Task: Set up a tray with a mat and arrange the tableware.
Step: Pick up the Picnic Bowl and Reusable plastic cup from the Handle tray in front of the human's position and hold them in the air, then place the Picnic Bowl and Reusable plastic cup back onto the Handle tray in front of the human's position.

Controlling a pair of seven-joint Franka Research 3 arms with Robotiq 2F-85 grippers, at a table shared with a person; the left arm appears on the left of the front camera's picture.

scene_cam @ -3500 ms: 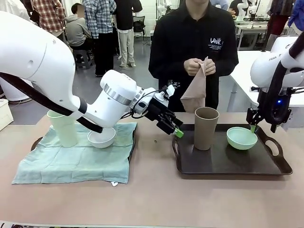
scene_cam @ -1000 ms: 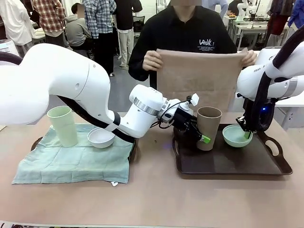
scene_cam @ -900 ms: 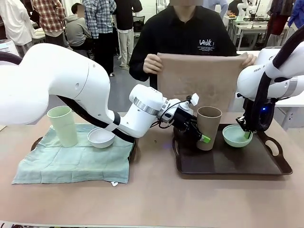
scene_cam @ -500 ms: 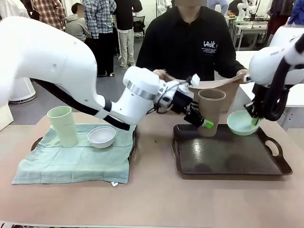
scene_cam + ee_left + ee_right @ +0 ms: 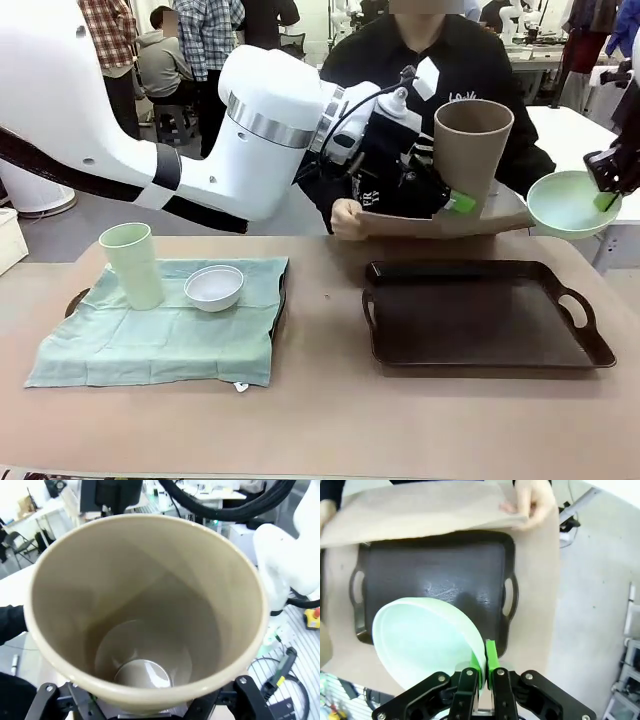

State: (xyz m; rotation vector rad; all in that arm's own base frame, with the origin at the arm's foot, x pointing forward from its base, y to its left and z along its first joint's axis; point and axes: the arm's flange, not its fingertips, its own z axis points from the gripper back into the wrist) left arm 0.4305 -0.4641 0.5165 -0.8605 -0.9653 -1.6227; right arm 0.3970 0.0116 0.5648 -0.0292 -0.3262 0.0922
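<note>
Right gripper point(image 5: 606, 190) at the front view's 3 o'clock edge: arm cut off, the black gripper and its green pad showing. Left gripper point(image 5: 452, 200) partly hidden behind the brown-taupe cup point(image 5: 472, 150); one green pad visible, the other finger behind the cup wall. In the left wrist view the cup point(image 5: 145, 610) covers the fingers; jaw tips not discernible. Brown mat point(image 5: 440, 222) partly hidden by cup and wrist; person's far hand behind the mint green bowl point(image 5: 565, 203), not visible in front view. Left tray point(image 5: 73, 300) under the green cloth point(image 5: 160, 335), only handle and edge showing. In the right wrist view the bowl point(image 5: 425, 640) hides part of the dark tray point(image 5: 440, 575); bowl's lower rim cut by the fingers.
</note>
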